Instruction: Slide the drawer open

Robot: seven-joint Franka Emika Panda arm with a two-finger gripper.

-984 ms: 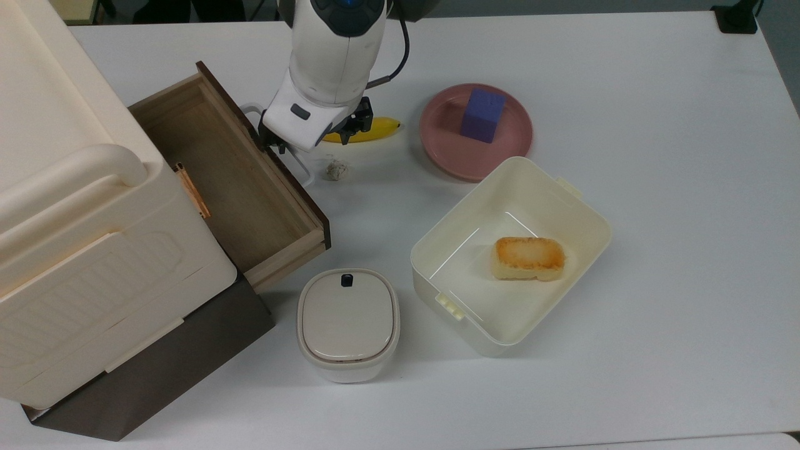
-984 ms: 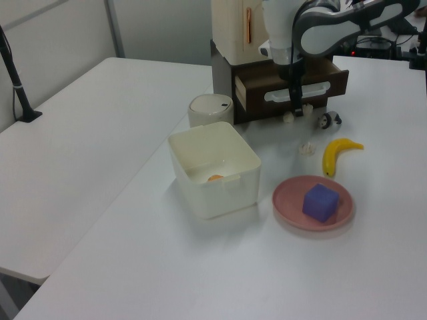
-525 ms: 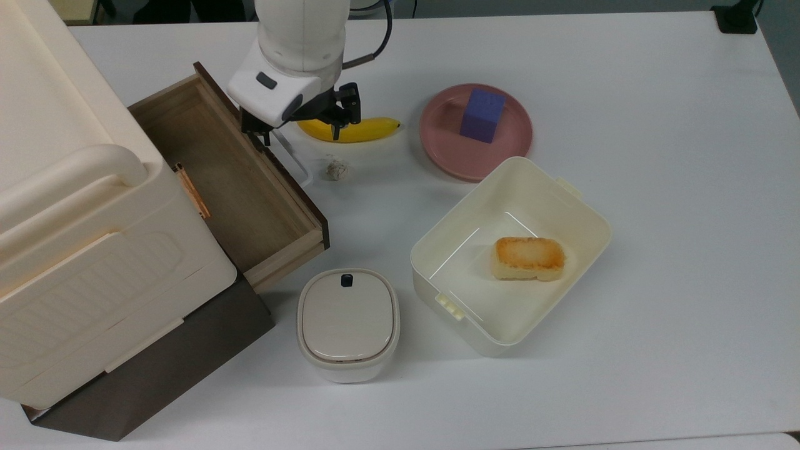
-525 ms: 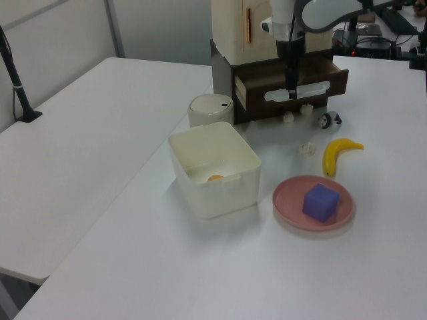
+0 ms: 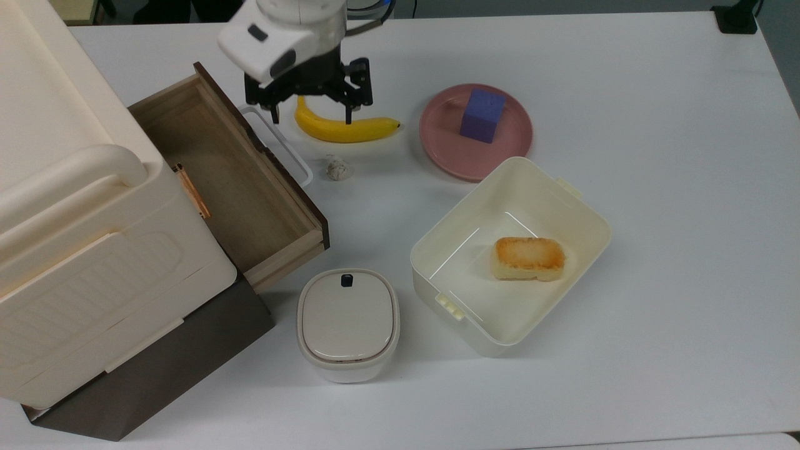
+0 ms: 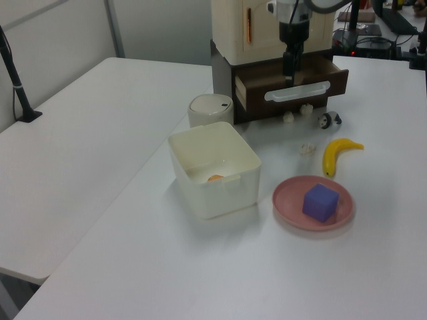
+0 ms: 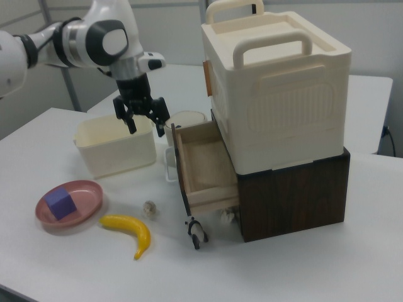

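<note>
Standing pulled out from the dark brown cabinet (image 7: 296,195) near the worktop's (image 5: 656,187) far edge and left corner in the top view, the drawer (image 5: 234,181) shows its bare light wood inside, its white wire handle (image 5: 284,145) facing the banana (image 5: 344,128). The end effector (image 5: 311,111) hangs above the worktop just beside the handle, its fingers (image 7: 131,123) spread wide and holding nothing. A cream box (image 7: 277,82) sits on the cabinet. A pink plate (image 5: 437,134) carries a purple cube (image 5: 482,114).
</note>
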